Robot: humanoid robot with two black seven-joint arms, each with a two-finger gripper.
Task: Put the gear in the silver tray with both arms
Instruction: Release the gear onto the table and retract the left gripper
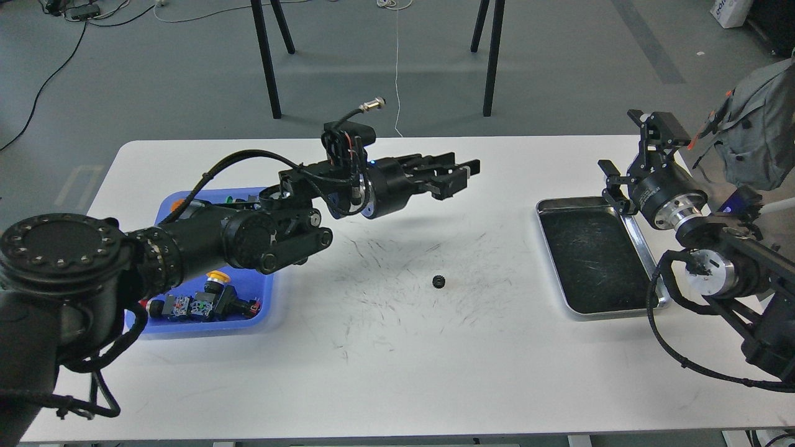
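A small black gear (439, 282) lies on the white table, apart from both grippers. My left gripper (463, 176) is raised above the table, up and slightly right of the gear, open and empty. The silver tray (649, 256) sits at the right with its dark, scratched bottom bare. My right gripper (636, 144) is open and empty above the tray's far right corner.
A blue plastic tray (268, 310) at the left holds several push-button switches, partly hidden by my left arm. Chair legs stand on the floor behind the table. A grey bag (761, 133) hangs at the far right.
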